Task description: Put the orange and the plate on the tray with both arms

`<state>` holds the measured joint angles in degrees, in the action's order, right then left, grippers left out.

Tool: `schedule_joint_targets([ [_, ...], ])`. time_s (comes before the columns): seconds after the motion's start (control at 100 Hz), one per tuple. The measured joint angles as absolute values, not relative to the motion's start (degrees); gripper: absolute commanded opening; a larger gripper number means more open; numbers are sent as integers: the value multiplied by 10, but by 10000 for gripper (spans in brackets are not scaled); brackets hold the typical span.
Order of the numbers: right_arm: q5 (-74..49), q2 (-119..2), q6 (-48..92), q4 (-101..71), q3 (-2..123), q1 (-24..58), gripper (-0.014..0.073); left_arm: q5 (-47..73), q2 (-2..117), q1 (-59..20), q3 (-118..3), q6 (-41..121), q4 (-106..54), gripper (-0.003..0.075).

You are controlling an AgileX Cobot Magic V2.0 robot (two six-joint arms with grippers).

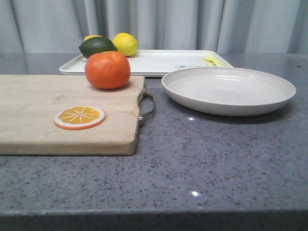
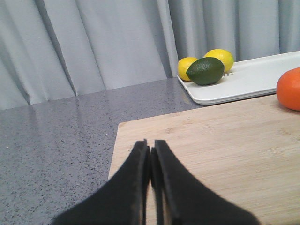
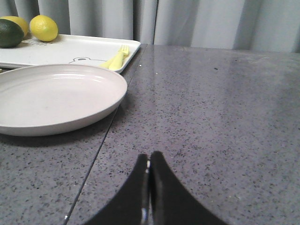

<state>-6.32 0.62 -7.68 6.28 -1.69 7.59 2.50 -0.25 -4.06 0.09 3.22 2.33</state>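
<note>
The orange [image 1: 107, 70] sits on the far right part of the wooden cutting board [image 1: 38, 120]; in the left wrist view the orange [image 2: 289, 88] shows at the frame edge. The off-white plate [image 1: 228, 89] rests on the grey counter right of the board, in front of the white tray [image 1: 159, 61]. My left gripper [image 2: 150, 143] is shut and empty over the board's near left part, well short of the orange. My right gripper [image 3: 150, 157] is shut and empty above bare counter, to the right of the plate [image 3: 51, 97]. Neither gripper shows in the front view.
On the tray's left end lie a dark green lime [image 1: 97, 46] and two lemons [image 1: 125, 44]; a yellow fork [image 3: 116, 58] lies at its right end. An orange slice disc [image 1: 79, 117] lies on the board. A metal handle [image 1: 147, 108] sticks out from the board's right edge. Grey curtains hang behind.
</note>
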Motion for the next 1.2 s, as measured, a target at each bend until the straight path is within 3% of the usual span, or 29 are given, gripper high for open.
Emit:
schedule_joint_targets([
  [0.94, -56, 6, -78, 61, -17, 76, -69, 25, -2, -41, 0, 32, 8, -20],
  [1.2, -165, 3, -79, 23, 75, 76, -69, 87, -2, -41, -73, 32, -83, -20],
])
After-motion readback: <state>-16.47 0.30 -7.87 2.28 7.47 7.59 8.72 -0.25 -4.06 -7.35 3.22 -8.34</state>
